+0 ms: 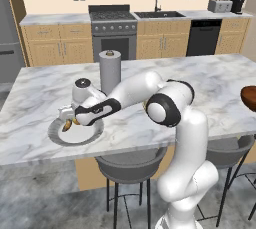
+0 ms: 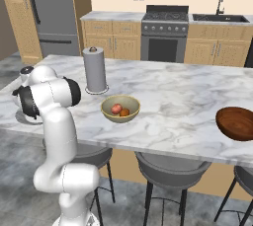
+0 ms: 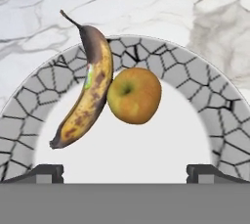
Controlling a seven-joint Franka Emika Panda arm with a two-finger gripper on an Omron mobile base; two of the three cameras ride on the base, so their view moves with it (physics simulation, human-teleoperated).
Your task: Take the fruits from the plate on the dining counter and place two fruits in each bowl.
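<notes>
On the light-grey plate (image 3: pixel 195 81) lie a dark-tipped banana (image 3: pixel 85 88) and a yellow-green round fruit (image 3: pixel 134 96), touching each other. My gripper (image 3: pixel 125 174) hangs open just above them, with its fingertips (image 3: pixel 46 173) wide apart and nothing between them. From the left base view the gripper (image 1: pixel 69 121) is low over the plate (image 1: pixel 87 135) near the counter's front left, and the banana (image 1: pixel 66 126) peeks out below it. The tan bowl (image 2: pixel 120 102) holds a red fruit (image 2: pixel 116 108) and an orange fruit (image 2: pixel 124 113). The dark reddish-brown bowl (image 2: pixel 236 123) stands far right, with no fruit showing in it.
A grey paper-towel roll (image 1: pixel 110 70) stands upright just behind the plate and my arm. The marble dining counter (image 1: pixel 210 80) stretches wide to the right. Grey stools (image 1: pixel 130 165) sit under its front edge. Stove, sink and cabinets line the back wall.
</notes>
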